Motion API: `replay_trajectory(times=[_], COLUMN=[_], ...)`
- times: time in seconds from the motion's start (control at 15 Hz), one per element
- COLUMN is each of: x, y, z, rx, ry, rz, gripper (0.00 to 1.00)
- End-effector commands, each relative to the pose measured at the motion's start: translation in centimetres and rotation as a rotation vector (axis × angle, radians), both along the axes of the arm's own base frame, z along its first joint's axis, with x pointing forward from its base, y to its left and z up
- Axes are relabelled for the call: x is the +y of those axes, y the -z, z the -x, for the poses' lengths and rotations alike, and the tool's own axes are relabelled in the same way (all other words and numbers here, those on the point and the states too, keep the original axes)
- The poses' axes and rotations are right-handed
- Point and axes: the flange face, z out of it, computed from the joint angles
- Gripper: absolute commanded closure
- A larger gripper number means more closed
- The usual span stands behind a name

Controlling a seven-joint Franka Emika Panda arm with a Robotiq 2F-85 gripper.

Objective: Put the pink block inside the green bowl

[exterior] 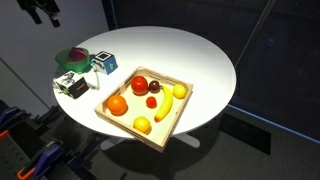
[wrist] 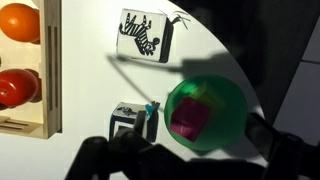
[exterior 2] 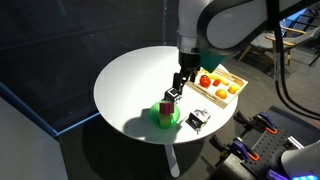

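One pink block (wrist: 188, 120) inside green bowl (wrist: 238, 105); hand (exterior 2: 177, 90) above it, fingers apart; wooden tray (exterior: 128, 131) holding fruit (exterior: 118, 104)

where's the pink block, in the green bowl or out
In: the wrist view shows the pink block lying inside the green bowl, its rim all around it.

The arm (exterior 2: 215, 25) is glossy white, made of rounded, bulging segments; its end effector (exterior 2: 175, 92) is black and blocky; in the wrist view the fingers (wrist: 110, 162) are dark, blurred shapes.
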Motion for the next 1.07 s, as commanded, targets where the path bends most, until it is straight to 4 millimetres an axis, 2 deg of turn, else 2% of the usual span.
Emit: replay_trajectory(times=[0.0, 0.53, 0.8, 0.87, 1.0], x=[-0.8, -0.8, -0.8, -0.5, -0.6], y=[-2.5, -5.4, -5.6, -5.0, -5.0], z=[0.9, 2.1, 2.6, 1.7, 1.9], rx=[-0.019, -0.033, -0.031, -0.042, -0.041], ry=[0.022, 0.019, 0.018, 0.027, 0.025], rz=[0.002, -0.04, -0.052, -0.036, -0.038], gripper=[0.0, 0.0, 0.0, 0.0, 0.0])
